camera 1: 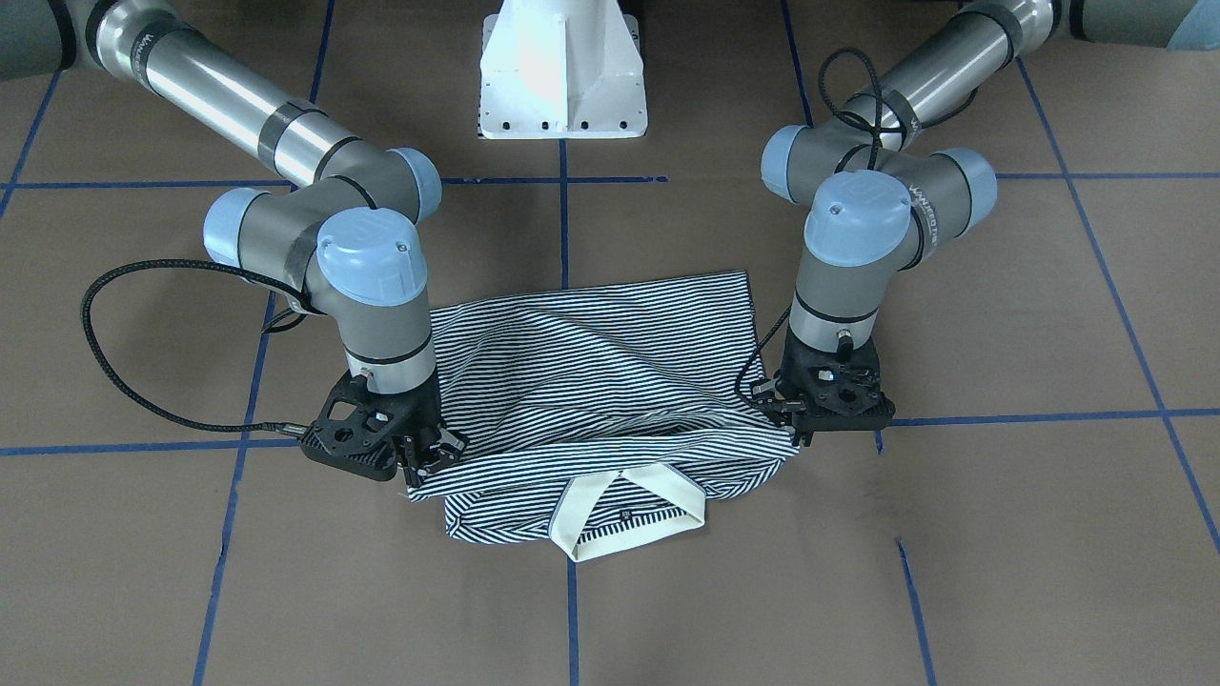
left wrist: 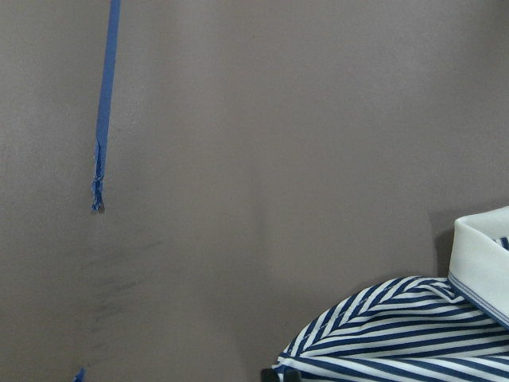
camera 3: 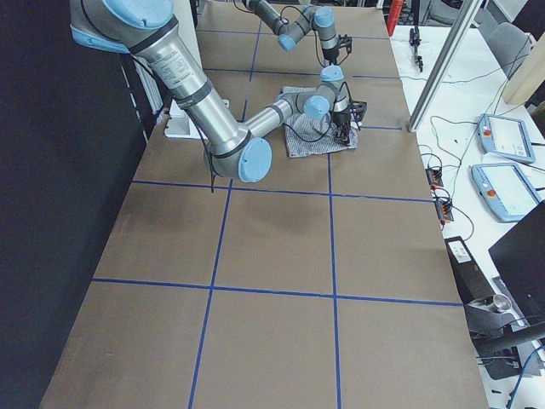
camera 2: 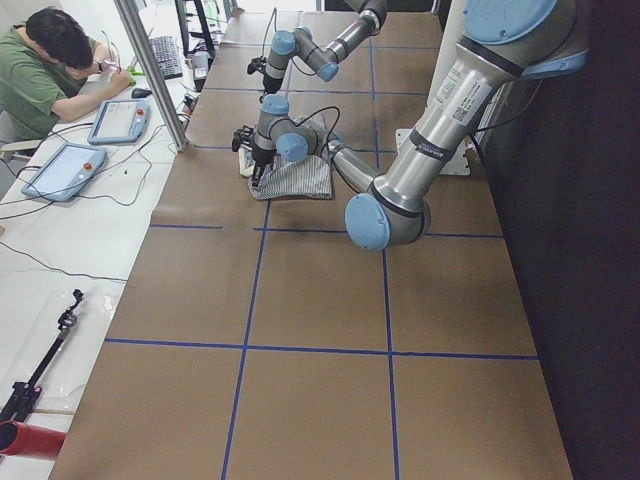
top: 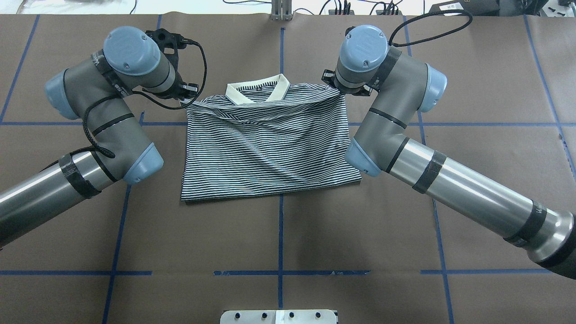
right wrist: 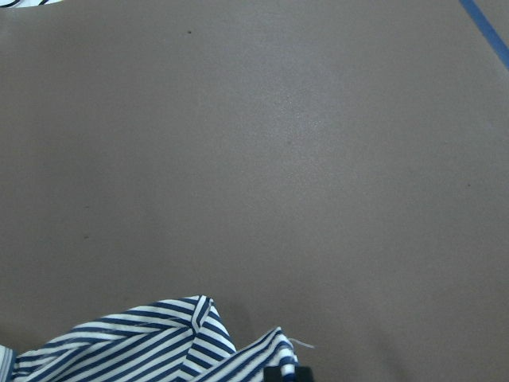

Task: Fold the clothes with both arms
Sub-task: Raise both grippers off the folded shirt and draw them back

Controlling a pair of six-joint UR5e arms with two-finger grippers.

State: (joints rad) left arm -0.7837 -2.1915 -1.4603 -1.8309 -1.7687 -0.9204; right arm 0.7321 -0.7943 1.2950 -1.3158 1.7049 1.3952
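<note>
Blue-taped brown table (camera 1: 1001,572) bears the striped shirt (camera 1: 591,381), left hand (camera 1: 799,431) and right hand (camera 1: 431,455) pinching its hem corners.

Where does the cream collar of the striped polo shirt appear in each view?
Front-facing: collar at bottom centre.
Overhead: top centre.
Exterior left: probably the tiny pale patch, upper left.
Exterior right: too small to tell.
Left wrist: right edge.
Right wrist: not clearly seen.
Landmark: blue tape line meeting one side of the collar.
</note>
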